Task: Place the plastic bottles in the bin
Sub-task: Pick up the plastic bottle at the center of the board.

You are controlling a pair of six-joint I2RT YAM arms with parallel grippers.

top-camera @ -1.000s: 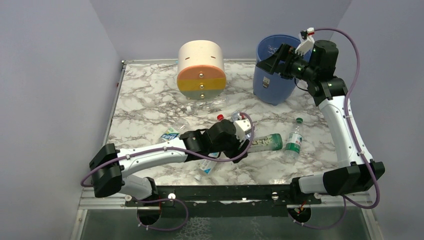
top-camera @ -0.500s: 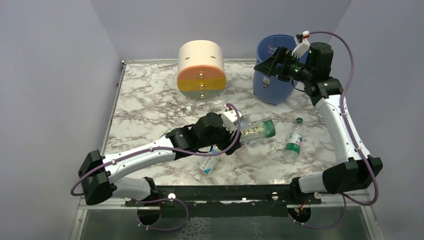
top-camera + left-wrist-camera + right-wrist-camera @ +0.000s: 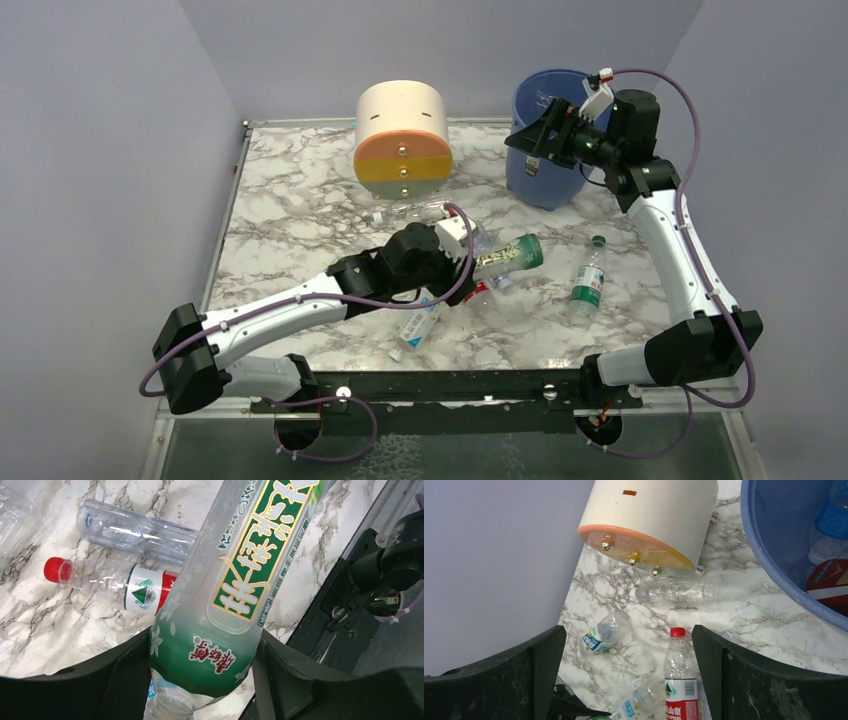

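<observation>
The left arm reaches from the near-left corner toward the middle of the marble bench point(image 3: 290, 190). Beside its forearm lies a blue-labelled bottle point(image 3: 418, 327), on its side. The left fingers point(image 3: 122, 680) are clenched on a green-labelled bottle point(image 3: 235, 575), one pad on each side of its upper body. In the overhead view this bottle sticks out to the right of the fingers, roughly level and tilted a little. Under it, flat on the bench, lie a red-capped bottle point(image 3: 115, 585) with a red and white label and, just past that one, a clear bottle without a label point(image 3: 135, 530). Farther back stands the cream-and-orange drawer unit point(image 3: 403, 135), and a clear bottle point(image 3: 415, 210) lies on its side just in front of the unit's base. Right of the middle, well apart from the others, a green-capped bottle point(image 3: 588, 275) lies with its cap pointing away from the arms. At the back right stands the blue bin point(image 3: 560, 180), upright, and the right wrist view shows at least two bottles already inside it point(image 3: 826, 550). The right fingers point(image 3: 541, 672) are spread wide with nothing between them. They hang by the bin's left rim, facing out over the bench.
</observation>
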